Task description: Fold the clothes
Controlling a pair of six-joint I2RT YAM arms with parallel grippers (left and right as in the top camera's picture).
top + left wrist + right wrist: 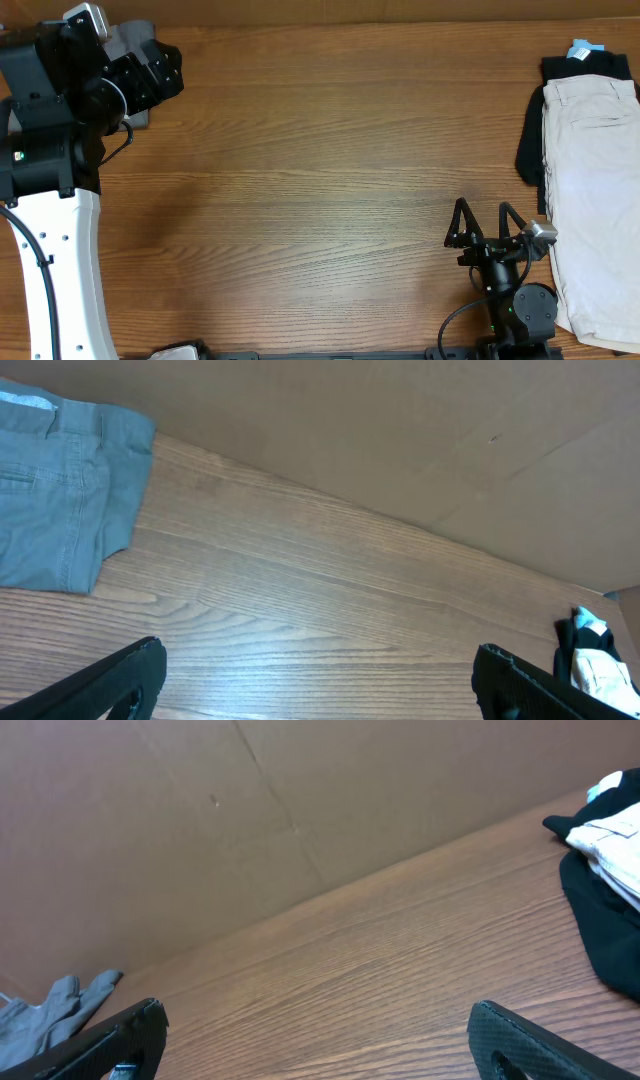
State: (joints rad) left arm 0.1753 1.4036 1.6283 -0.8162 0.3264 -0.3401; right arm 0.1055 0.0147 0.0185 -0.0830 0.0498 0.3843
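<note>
2 robot arms work a wood-grain surface (300, 180) backed by a cardboard wall (400, 430). The grey shorts (60, 490) lie at the surface's 10 o'clock corner, close to the wall. From overhead they are mostly hidden under the left arm, with only grey edges showing. The left wrist view shows their waistband and a stitched pocket, the cloth lying flat. The left pincer (165, 70) is above that corner, its 2 fingers spread wide and pinching nothing. At 5 o'clock the right pincer (485, 222) points toward 12 o'clock, also spread wide and empty, with bare wood between its tips. Just beside it, along the 3 o'clock edge, a pale beige garment (595, 200) lies stretched over a black garment (530, 150). A small blue tag (581, 48) shows at the pile's far end. The shorts and this pile are well apart, at opposite ends of the surface.
</note>
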